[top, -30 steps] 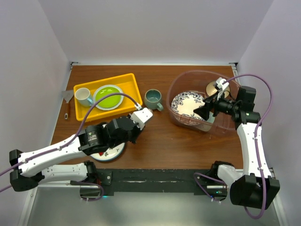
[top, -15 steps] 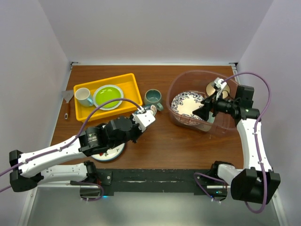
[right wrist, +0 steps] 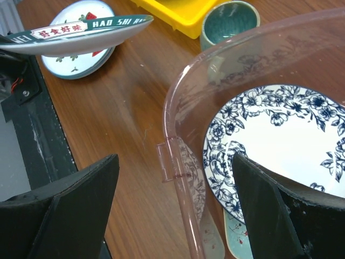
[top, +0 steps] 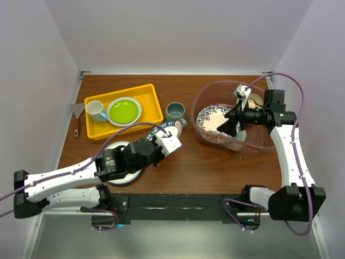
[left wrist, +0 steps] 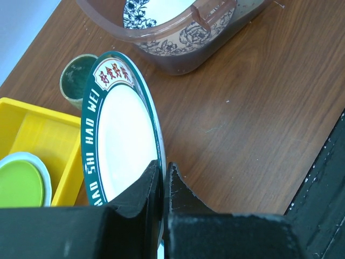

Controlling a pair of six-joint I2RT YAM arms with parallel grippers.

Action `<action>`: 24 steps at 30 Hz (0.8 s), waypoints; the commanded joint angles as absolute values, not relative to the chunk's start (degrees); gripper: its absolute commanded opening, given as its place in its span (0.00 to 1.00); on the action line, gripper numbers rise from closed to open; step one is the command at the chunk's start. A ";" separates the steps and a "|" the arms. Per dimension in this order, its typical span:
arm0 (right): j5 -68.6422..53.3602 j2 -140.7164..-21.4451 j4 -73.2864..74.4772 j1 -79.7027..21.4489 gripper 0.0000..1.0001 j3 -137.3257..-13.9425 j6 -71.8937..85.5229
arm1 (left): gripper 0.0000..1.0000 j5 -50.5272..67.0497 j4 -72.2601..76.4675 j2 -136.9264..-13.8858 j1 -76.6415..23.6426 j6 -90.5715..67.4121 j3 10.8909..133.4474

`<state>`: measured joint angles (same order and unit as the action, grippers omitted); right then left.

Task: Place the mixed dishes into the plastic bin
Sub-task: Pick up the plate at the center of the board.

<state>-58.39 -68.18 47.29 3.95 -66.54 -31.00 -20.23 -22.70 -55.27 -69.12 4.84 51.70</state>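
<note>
My left gripper (left wrist: 161, 174) is shut on the rim of a white plate with red marks and a dark green band (left wrist: 121, 135), held tilted on edge above the table (top: 164, 129). A white plate (top: 125, 168) with red and green floral decoration lies under the left arm. The grey-green mug (top: 175, 112) stands left of the plastic bin (top: 200, 105). Inside the bin lie the blue-patterned plate (right wrist: 275, 140) and a tan bowl (top: 252, 101). My right gripper (top: 228, 124) hangs open over the bin's near wall (right wrist: 180, 162), holding nothing.
A yellow tray (top: 148, 97) at the back left holds a white mug (top: 95, 110) and a green plate (top: 124, 111). A scraper (top: 78, 116) lies beside its left side. White walls close the table on three sides.
The left arm has barely moved, with the plate still raised on edge, near the mug and bin. The right gripper has shifted slightly left over the bin, still open.
</note>
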 commanded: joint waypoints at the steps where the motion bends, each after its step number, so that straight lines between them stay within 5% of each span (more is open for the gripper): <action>1: -57.04 -68.64 50.89 1.50 0.89 -70.40 -32.87 | 0.00 -23.02 -15.56 -53.96 -70.66 7.73 51.42; 24: -52.12 -71.98 53.96 -6.68 0.90 -75.15 -31.20 | 0.00 -34.98 -12.92 -57.30 -82.09 9.23 48.43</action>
<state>-53.19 -71.75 53.21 -5.93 -72.44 -31.51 -30.57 -18.13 -57.39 -80.16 7.22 48.62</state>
